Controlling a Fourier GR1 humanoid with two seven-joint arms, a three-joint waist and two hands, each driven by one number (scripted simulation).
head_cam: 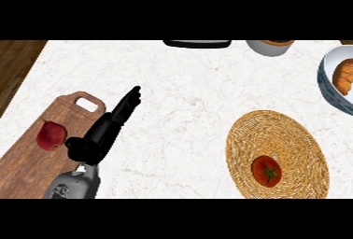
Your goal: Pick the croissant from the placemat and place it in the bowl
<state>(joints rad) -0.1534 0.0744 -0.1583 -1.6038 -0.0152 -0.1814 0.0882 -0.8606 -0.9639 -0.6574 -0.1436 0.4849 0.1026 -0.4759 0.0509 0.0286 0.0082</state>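
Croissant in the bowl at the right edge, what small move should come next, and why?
Probably just drawing the left hand back to rest. The croissant already lies in the bowl, the placemat holds only a tomato, and the left hand hovers open beside the cutting board, holding nothing. The right hand is out of view.

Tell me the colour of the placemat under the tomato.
The placemat is a woven golden-tan straw, which shows best in the head view.
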